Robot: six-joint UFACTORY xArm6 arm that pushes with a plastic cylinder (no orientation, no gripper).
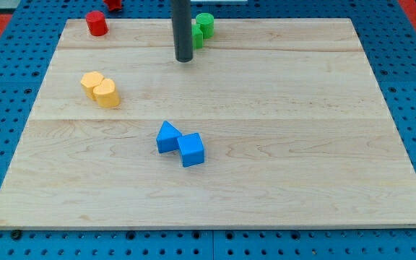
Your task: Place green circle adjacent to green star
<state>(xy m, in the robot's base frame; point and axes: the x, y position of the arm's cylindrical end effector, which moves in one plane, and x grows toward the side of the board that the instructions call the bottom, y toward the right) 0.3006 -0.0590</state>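
Observation:
The green circle [206, 21] stands near the board's top edge, a little right of the middle. A second green block [197, 36], likely the green star, touches its lower left side and is partly hidden behind my rod. My tip [184, 60] rests on the board just below and left of the two green blocks, close to the second one; I cannot tell if it touches it.
A red cylinder [96, 23] stands at the top left, and another red block [113, 3] lies beyond the board's top edge. Two yellow blocks [92, 81] [107, 94] touch at the left. A blue triangle [167, 136] and a blue cube [191, 149] touch near the middle.

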